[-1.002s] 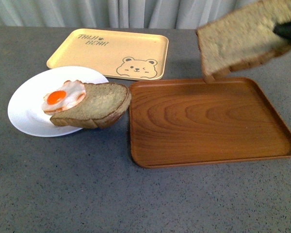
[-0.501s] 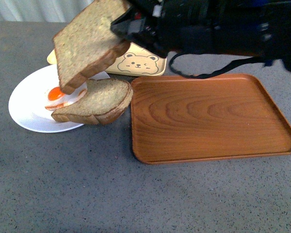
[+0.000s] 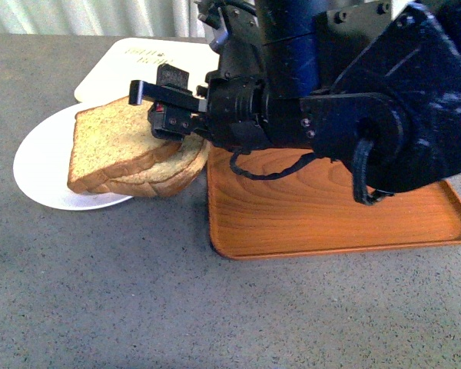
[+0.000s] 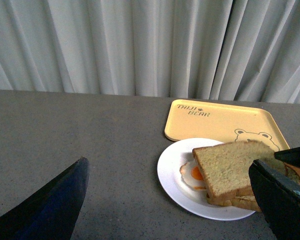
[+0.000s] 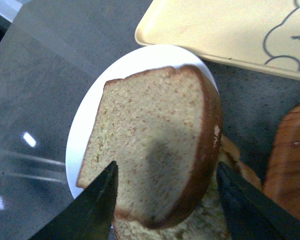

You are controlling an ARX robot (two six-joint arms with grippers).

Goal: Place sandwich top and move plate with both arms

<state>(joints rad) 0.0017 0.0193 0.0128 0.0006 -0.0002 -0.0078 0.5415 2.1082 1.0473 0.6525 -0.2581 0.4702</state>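
We see the squarish brown wholemeal slice, the sandwich top (image 3: 111,142), lying left of centre in the front view. It rests flat on the rounder oval brown slice (image 3: 177,171), and both sit on the plain round white plate (image 3: 38,181).

The right gripper (image 3: 157,108) hangs just above the top slice's right-hand edge. In the right wrist view its jaws stand wide apart with the slice's speckled face showing between them, so we judge that nothing is pinched. We cannot rule out a brush against the crust. The left gripper (image 4: 168,167) is also spread wide and holds nothing, well apart from the plate.

We expect the bread to be light, soft and easily dented, so it wants no squeezing. The plate should be stiff, smooth and somewhat slippery, and its stack could slide if tilted. We would take it by the bare rim at the far left of the front view. The opposite rim is awkward because the oval slice overhangs it.

Only the left wrist view shows the fried egg (image 4: 192,173) peeping out beside the stack, and most of the yellow bear-printed tray (image 4: 225,122). The front view shows the brown wooden tray (image 3: 330,219) just beside the plate, but the arm hides much behind it. Only the right wrist view shows the jaw gap plainly.
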